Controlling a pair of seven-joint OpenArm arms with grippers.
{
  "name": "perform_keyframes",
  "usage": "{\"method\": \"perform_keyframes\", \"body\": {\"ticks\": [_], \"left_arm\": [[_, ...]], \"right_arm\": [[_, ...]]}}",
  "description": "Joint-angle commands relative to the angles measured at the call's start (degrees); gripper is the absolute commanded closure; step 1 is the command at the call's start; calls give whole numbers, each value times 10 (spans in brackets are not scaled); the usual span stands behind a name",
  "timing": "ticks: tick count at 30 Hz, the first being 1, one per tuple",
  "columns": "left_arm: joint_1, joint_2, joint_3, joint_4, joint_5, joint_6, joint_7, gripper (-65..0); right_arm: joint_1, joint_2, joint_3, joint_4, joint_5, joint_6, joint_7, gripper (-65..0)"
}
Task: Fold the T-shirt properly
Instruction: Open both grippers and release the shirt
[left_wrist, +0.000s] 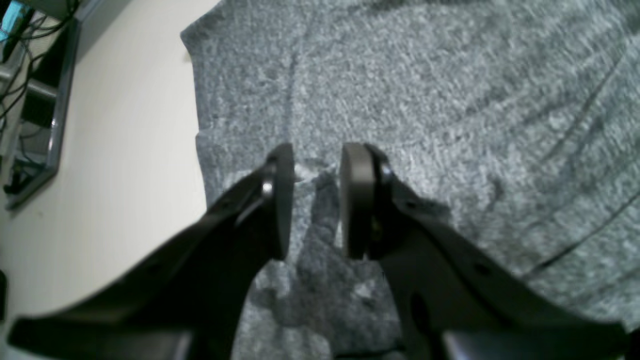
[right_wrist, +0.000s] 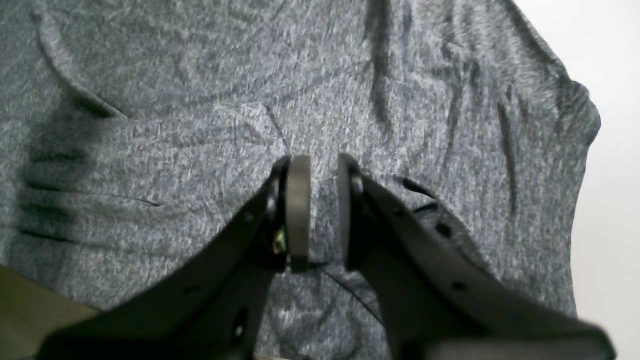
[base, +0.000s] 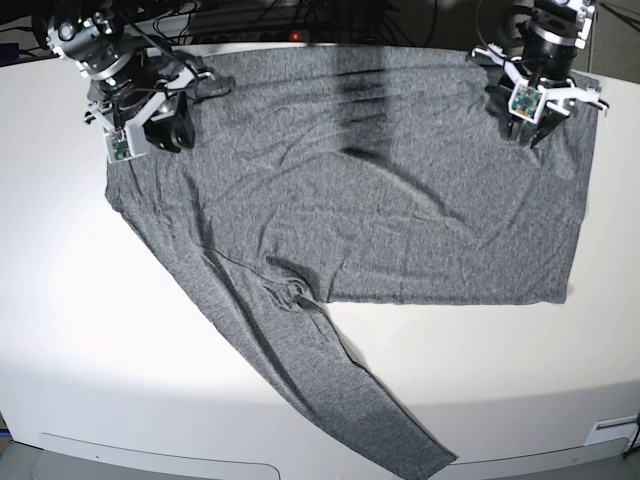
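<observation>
Table (base: 60, 300): white and wide, it carries everything I work on.
T-shirt (base: 380, 200): heather-grey, spread nearly flat over the far half of the table. Its body runs between my two grippers, with creases and a dark shadow band near the top middle. One long sleeve (base: 330, 390) trails diagonally toward the near edge, its cuff at the table's front rim.
My right gripper (right_wrist: 317, 210): at the shirt's far corner on the base view's left, held up over the cloth. My jaws stand narrowly apart with nothing between the pads, so I am not holding the T-shirt here.
My left gripper (left_wrist: 315, 200): at the other far corner, close to the shirt's side edge and the bare table. The knit lies below my pads, with nothing between them; the gap is a little wider, and I am not holding the T-shirt there either.
</observation>
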Motion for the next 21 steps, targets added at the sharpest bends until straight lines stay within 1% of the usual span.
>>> {"method": "perform_keyframes", "body": {"ticks": [1,3,4,5,6,8,10,11,12,16,18,21], "left_arm": [[1,-2,-2,11,2,7,-12,-164],[0,1,-2,11,2,6,-12,-179],[0,1,-2,11,2,7,-12,-203],[0,1,-2,11,2,7,-12,-236],[0,1,-2,11,2,7,-12,-275],[0,1,-2,11,2,7,-12,-362],[0,1,-2,11,2,7,-12,-437],[0,1,-2,11,2,7,-12,-453],[0,1,-2,11,2,7,-12,-451],[0,1,-2,11,2,7,-21,-451],[0,1,-2,11,2,7,-45,-451],[0,1,-2,11,2,7,-82,-451]], "right_arm": [[0,4,2,10,5,1,12,-107],[0,-1,2,10,5,1,12,-107],[0,-5,2,10,5,1,12,-115],[0,-8,2,10,5,1,12,-149],[0,-13,2,10,5,1,12,-196],[0,-21,2,10,5,1,11,-312],[0,-25,2,10,5,1,11,-409],[0,-25,2,10,5,2,11,-441],[0,-25,2,10,5,2,11,-460],[0,-25,2,10,5,1,12,-462],[0,-25,2,10,5,1,18,-462],[0,-25,2,10,5,1,42,-462]]}}
